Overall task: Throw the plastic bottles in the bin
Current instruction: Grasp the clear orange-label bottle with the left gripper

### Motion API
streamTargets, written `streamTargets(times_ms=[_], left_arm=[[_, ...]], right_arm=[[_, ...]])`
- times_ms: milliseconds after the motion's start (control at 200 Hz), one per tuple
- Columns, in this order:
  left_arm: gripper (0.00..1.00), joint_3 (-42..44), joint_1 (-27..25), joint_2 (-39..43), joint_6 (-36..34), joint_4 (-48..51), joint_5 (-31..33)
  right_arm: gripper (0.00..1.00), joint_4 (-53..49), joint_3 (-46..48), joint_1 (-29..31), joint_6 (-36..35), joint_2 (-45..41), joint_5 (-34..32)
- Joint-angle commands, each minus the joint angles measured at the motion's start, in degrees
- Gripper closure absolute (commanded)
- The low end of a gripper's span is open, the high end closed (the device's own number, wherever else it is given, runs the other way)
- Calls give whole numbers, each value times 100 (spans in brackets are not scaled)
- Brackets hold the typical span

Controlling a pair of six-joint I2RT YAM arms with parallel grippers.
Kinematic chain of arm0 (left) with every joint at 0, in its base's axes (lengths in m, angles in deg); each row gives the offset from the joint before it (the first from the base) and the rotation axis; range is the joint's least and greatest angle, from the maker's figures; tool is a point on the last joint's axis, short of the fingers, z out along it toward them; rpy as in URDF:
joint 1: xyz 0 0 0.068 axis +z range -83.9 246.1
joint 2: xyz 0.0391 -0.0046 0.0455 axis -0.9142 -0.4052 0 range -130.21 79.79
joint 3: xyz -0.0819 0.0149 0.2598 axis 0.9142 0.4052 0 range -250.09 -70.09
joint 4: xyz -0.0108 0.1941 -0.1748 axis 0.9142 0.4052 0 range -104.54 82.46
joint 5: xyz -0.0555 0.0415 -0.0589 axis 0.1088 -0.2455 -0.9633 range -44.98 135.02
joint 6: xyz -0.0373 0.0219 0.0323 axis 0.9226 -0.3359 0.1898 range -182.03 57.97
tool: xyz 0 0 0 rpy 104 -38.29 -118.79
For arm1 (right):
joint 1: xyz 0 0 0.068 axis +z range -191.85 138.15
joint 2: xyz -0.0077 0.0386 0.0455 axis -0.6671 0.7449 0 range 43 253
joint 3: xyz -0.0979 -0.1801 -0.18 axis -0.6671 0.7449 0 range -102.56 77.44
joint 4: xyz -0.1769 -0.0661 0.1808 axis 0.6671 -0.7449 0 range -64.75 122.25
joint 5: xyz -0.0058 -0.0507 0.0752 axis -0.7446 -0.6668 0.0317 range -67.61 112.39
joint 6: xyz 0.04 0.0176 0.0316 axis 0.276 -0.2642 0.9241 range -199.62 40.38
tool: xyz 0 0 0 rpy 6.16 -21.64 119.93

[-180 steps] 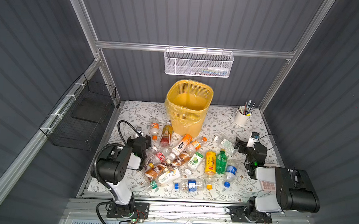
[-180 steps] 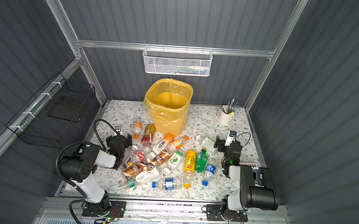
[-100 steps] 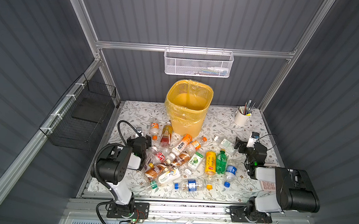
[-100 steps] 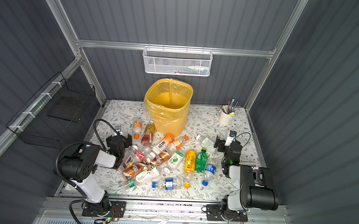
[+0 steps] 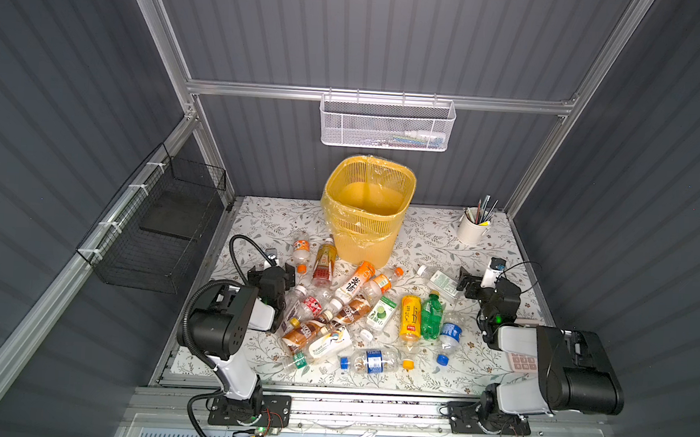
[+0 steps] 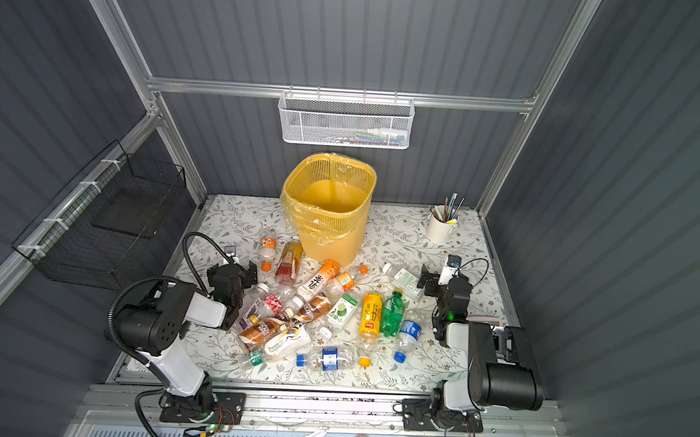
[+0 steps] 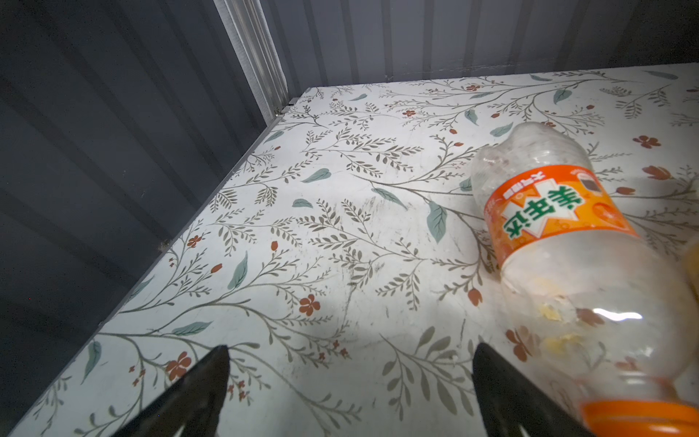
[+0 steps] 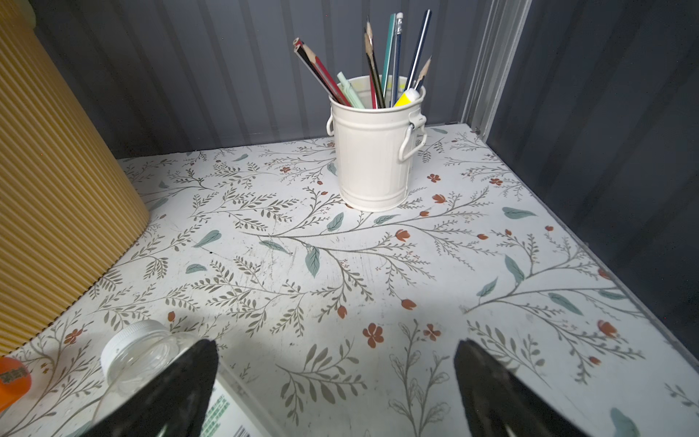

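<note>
1. I see the left hand (image 5: 272,270) low at the left middle of both top views, at the left edge of the bottle heap. Its fingers (image 7: 200,389) stand wide apart and hold nothing.
2. In the left wrist view only the bare flowered surface (image 7: 340,227) lies between these fingers. A clear bottle with an orange label (image 7: 548,215) lies on its side just beside one finger. I cannot tell if they touch.
3. The right hand (image 5: 475,280) is at the right middle of both top views. It is also spread wide and empty.
4. In the right wrist view one finger (image 8: 177,386) covers part of a clear bottle with a white cap (image 8: 138,350), but contact I cannot judge. Farther away a white cup (image 8: 372,159) full of pencils stands upright.
5. The plastic bottles (image 5: 352,288) all lie on the surface in the lower middle of the top views, between the two hands. Many of them touch or cross one another.
6. A yellow bottle (image 5: 410,321) and a green bottle (image 5: 432,316) lie side by side. A bottle with a blue label (image 5: 373,360) lies nearest to the bottom edge.
7. The bin (image 5: 363,241) stands upright in the centre of both top views, just above the heap, with a yellow bag folded over its rim.
8. A white mesh basket (image 5: 387,126) hangs on the wall above the bin. A black wire basket (image 5: 160,224) hangs at the left.
</note>
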Motion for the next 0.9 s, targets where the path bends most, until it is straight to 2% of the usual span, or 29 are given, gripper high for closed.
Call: streamTargets(times_ms=[0,180,250,290,390,520,740,895], left_arm=[[0,-97,51,-43,4,-23,4],[0,-207,207,34,69,262,-303],[0,-409,209,340,106,882,-206],[0,-621,209,608,142,1536,-173],[0,-1163,209,1256,263,2987,-110],[0,-1882,200,1574,534,4243,-362],[0,-3678,200,602,640,6096,-1505],[1,-4345,174,-105,883,6524,-2025]], right_arm=[[1,6,-103,-12,28,24,-11],[1,10,-94,-37,36,8,41],[1,-292,-215,-38,36,-122,56],[1,-810,-378,-38,57,-316,66],[1,-2840,-1185,-37,217,-894,209],[1,-3406,-1406,-38,735,-1375,378],[1,-4889,-2202,5,1094,-1347,917],[1,-5159,-2257,25,1240,-1337,1017]])
